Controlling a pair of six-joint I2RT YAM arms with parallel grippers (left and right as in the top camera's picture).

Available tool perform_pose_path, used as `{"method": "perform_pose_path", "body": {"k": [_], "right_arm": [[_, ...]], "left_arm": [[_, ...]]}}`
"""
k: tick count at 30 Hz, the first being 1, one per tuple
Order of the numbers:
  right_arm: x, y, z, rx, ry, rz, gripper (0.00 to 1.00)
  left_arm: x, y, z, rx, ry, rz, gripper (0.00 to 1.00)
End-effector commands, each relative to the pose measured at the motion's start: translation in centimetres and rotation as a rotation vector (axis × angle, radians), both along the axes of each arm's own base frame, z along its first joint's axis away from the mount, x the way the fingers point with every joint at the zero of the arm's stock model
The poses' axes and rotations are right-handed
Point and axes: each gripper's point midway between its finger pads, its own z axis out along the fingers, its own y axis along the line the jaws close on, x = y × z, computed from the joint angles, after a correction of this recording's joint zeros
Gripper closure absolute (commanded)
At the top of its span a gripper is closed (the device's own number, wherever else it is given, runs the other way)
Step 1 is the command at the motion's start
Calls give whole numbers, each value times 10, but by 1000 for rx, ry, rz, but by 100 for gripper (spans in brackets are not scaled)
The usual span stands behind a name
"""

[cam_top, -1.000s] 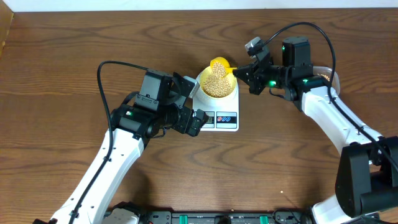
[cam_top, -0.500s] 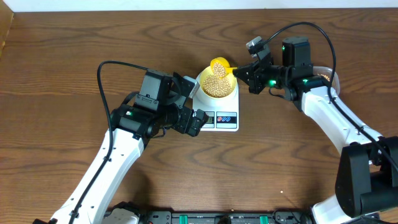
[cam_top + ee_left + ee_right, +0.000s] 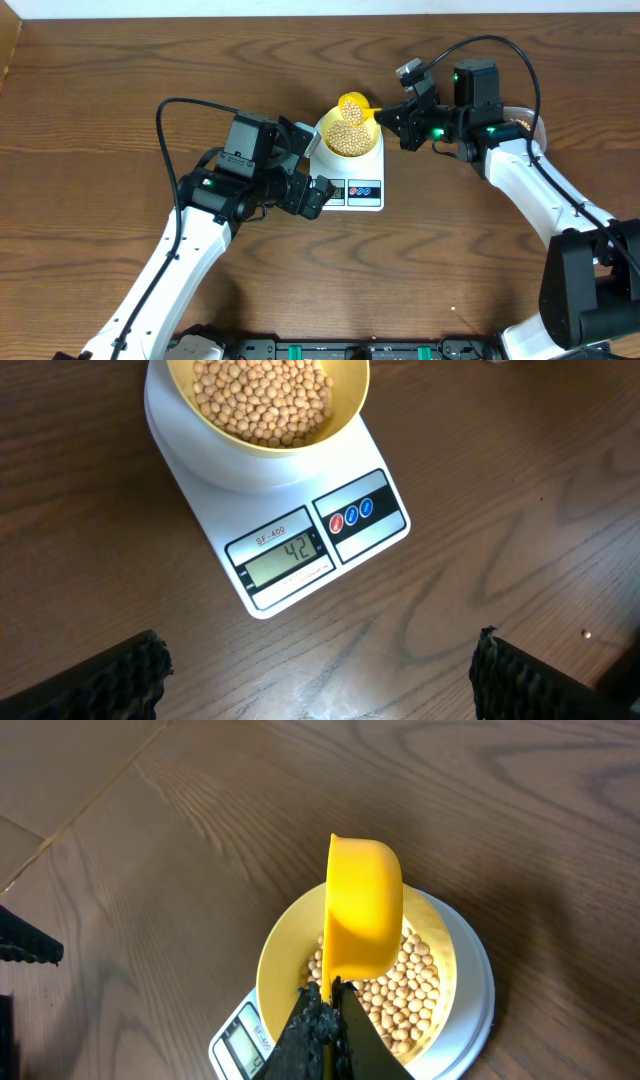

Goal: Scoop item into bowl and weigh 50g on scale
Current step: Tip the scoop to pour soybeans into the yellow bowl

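We see our left pincer (image 3: pixel 320 676) spread wide and empty, just ahead of it the white rounded digital scale (image 3: pixel 215 510) bearing the small round pale yellow bowl (image 3: pixel 352 405) of beige-tan beans (image 3: pixel 262 395), and our right pincer (image 3: pixel 325 1018) pinching a bright yellow plastic measuring spoon (image 3: pixel 362 910) just beyond its fingertips over that bowl.

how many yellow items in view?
2: the bowl on the scale, and the scoop held over it by the right gripper. None seem hidden.
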Motion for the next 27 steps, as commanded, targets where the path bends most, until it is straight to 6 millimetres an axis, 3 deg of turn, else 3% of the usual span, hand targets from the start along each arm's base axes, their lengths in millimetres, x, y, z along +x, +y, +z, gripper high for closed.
{"method": "perform_pose_path", "body": {"k": [1, 22, 27], "right_arm": [[-2, 1, 10, -18, -65, 33, 99], [0, -2, 5, -93, -157, 71, 99], [-6, 3, 12, -57, -158, 106, 99]], "left_arm": [[0, 1, -1, 4, 4, 7, 2], [0, 1, -1, 4, 4, 7, 2], [0, 1, -1, 4, 4, 6, 2]]}}
